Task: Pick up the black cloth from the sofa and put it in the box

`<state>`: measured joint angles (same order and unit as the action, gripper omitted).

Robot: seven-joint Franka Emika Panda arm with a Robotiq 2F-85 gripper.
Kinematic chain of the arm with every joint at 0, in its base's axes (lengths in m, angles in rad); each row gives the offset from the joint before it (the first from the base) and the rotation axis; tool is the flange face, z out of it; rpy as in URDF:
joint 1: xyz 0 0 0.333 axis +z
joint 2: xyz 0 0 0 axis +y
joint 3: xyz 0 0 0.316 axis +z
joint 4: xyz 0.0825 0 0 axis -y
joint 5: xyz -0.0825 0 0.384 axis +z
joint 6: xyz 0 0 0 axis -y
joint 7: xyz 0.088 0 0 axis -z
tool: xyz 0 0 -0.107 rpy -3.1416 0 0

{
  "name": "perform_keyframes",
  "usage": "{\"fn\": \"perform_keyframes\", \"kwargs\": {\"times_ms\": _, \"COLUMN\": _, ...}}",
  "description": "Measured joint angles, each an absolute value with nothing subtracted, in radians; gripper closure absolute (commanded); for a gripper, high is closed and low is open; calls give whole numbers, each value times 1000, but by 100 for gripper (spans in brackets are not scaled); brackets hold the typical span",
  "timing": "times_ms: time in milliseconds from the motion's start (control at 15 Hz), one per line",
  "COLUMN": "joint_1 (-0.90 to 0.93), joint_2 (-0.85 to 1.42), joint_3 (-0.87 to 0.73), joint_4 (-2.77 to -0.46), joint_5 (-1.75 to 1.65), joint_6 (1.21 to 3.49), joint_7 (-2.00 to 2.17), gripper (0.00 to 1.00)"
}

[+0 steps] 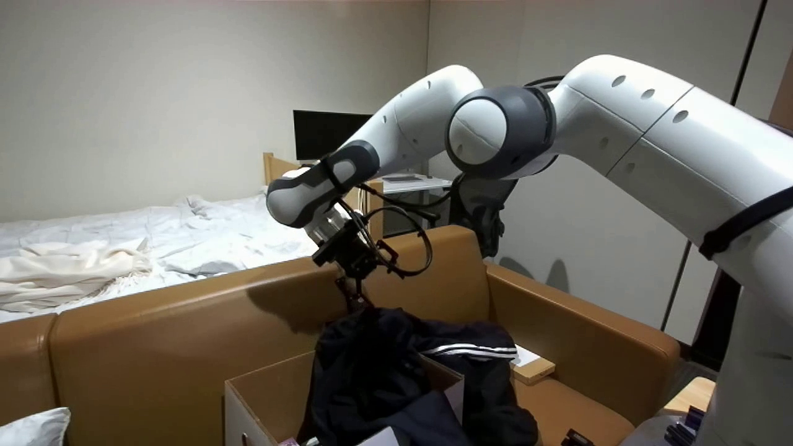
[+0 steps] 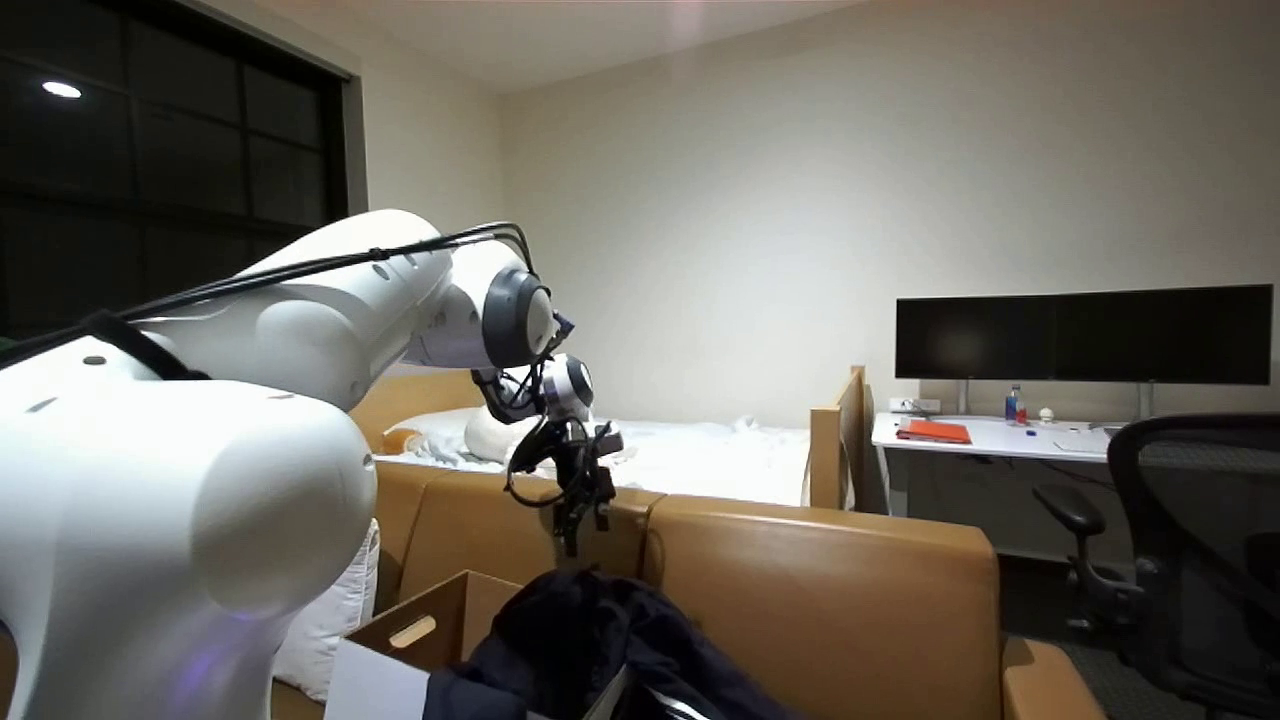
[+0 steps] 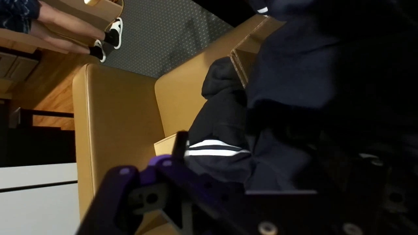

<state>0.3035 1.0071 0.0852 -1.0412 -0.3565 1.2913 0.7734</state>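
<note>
The black cloth (image 1: 372, 365) is a dark bundled garment with white stripes. It lies partly in the open cardboard box (image 1: 245, 412) and drapes over the rim onto the sofa seat. The cloth (image 2: 570, 625) and the box (image 2: 375, 685) also show in an exterior view. My gripper (image 1: 357, 301) points down just above the cloth's top; in an exterior view its fingers (image 2: 587, 535) are apart with nothing visible between them. In the wrist view the cloth (image 3: 294, 71) spreads below the open gripper (image 3: 258, 147); its right finger is lost in shadow. The box edge (image 3: 240, 67) shows there.
The brown sofa's backrest (image 1: 186, 334) rises behind the box, and its armrest (image 1: 582, 310) stands at the side. A flat carton (image 1: 534, 370) lies on the seat. A white pillow (image 2: 335, 625) is beside the box. A person's legs (image 3: 70, 27) show in the wrist view.
</note>
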Motion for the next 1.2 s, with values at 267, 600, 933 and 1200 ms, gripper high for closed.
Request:
{"fn": "perform_keyframes", "kwargs": {"times_ms": 267, "joint_1": 282, "joint_2": 875, "joint_3": 82, "joint_4": -1104, "joint_5": -356, "joint_6": 1307, "joint_7": 773, "gripper": 0}}
{"fn": "perform_keyframes", "kwargs": {"times_ms": 600, "joint_1": 204, "joint_2": 720, "joint_3": 44, "joint_4": -1248, "joint_5": -336, "joint_6": 1367, "joint_7": 770, "gripper": 0}}
{"fn": "perform_keyframes", "kwargs": {"times_ms": 933, "joint_1": 137, "joint_2": 637, "joint_3": -36, "joint_4": -1430, "joint_5": -259, "joint_6": 1540, "joint_7": 777, "gripper": 0}}
{"fn": "perform_keyframes", "kwargs": {"times_ms": 1200, "joint_1": 105, "joint_2": 625, "joint_3": -79, "joint_4": -1587, "joint_5": -249, "joint_6": 1852, "joint_7": 777, "gripper": 0}}
